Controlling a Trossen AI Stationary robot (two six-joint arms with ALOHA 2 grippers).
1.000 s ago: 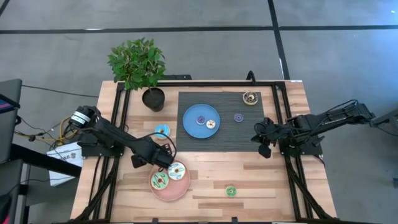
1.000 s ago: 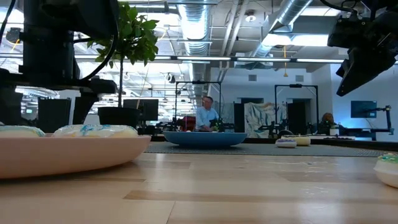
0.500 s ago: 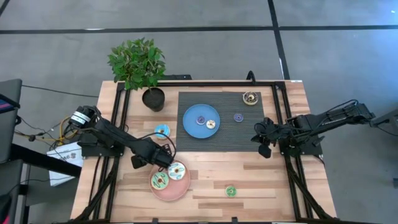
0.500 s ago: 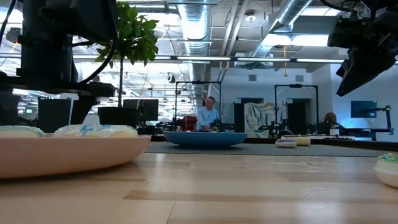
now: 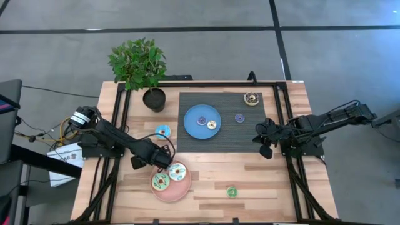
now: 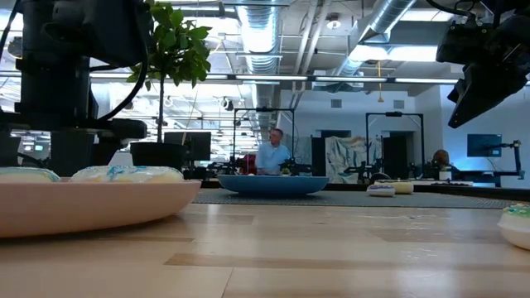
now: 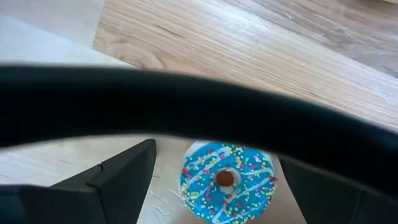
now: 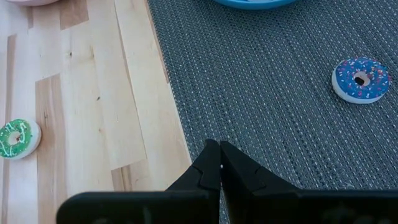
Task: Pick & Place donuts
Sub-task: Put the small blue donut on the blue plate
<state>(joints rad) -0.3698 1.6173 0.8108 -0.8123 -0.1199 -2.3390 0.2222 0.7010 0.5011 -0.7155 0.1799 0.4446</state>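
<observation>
The left hand, open and empty, has lowered slightly beside the pink plate holding the green and white donuts; right hand waits closed.

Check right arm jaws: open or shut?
Shut. In the right wrist view the right gripper shows its two dark tips pressed together with nothing between them, above the grey mat.

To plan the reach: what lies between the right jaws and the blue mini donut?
Only bare grey mat lies between the right gripper and the blue mini donut, per the right wrist view.
</observation>
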